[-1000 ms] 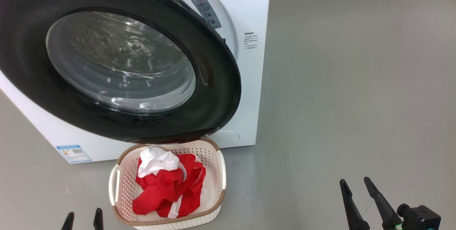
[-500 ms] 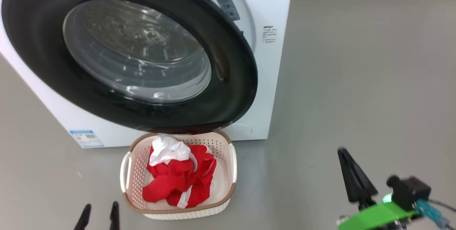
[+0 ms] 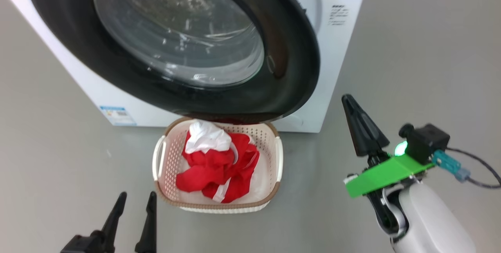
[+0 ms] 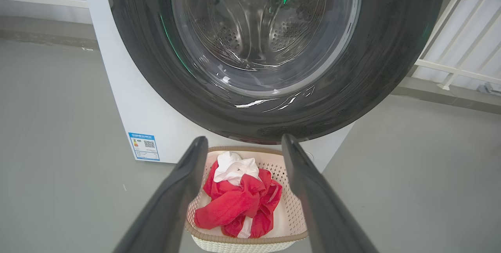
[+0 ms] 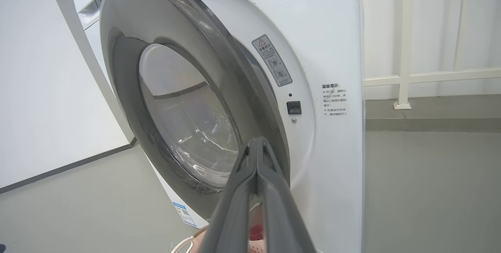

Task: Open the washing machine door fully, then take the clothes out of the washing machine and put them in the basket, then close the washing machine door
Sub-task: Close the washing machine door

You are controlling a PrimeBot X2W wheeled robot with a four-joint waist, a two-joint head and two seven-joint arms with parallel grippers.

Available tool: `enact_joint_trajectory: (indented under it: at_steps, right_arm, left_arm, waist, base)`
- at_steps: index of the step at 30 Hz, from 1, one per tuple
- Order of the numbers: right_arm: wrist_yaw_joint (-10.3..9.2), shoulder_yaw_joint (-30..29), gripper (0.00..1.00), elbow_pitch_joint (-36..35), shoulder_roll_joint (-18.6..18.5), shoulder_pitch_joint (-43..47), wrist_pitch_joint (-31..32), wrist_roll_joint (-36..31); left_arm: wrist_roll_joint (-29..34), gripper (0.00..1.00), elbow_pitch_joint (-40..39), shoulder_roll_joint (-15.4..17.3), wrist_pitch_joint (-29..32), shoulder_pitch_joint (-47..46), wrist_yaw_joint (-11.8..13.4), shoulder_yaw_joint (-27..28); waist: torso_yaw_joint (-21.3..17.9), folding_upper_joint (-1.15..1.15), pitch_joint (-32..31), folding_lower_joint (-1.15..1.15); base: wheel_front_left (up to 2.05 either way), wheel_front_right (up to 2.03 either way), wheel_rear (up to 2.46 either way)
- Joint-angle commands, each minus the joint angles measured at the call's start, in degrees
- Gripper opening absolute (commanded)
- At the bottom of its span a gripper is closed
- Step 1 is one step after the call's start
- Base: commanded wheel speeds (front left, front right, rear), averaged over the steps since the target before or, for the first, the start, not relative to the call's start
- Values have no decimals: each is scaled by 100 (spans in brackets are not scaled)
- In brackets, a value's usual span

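Head view first: the whole picture has slid since a second ago, so the camera has swung. The right gripper has truly changed, though. Its two fingers, spread a moment back, are now pressed together on nothing, and it has climbed from the bottom edge to about 4 o'clock, tip aimed at the black rim of the washing machine door. I'd judge that as readying a push to shut it, since the clothes already lie bunched in the basket on the floor at the door's 6 o'clock, as before. The left gripper, at 7 o'clock, stands with fingers apart and empty. In the right wrist view the door hangs ajar from the washing machine, with the latch socket uncovered. The basket's far rim tucks under the door's lower edge, the door's top is cut off by the frame, and glare across the door leaves me unsure the drum is bare.
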Motion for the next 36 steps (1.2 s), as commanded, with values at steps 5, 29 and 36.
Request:
enact_joint_trajectory:
  at_steps: [5,29,36]
  right_arm:
    - [35,168,0,229,30,-624,-37,106]
    - [35,-450,0,664,-105,-2186,-37,50]
    - [35,-817,0,567,-128,-2581,-37,-64]
  left_arm:
    - [-80,100,-100,19,-52,-389,-32,1]
    - [-436,100,-183,-11,-52,-1105,-32,-514]
    - [-521,100,-235,-12,-52,-1266,-32,-591]
  waist:
    - [389,0,464,0]
    - [1121,0,1611,0]
    - [1222,0,1847,0]
  base:
    - [0,0,0]
    - [0,0,0]
    - [0,0,0]
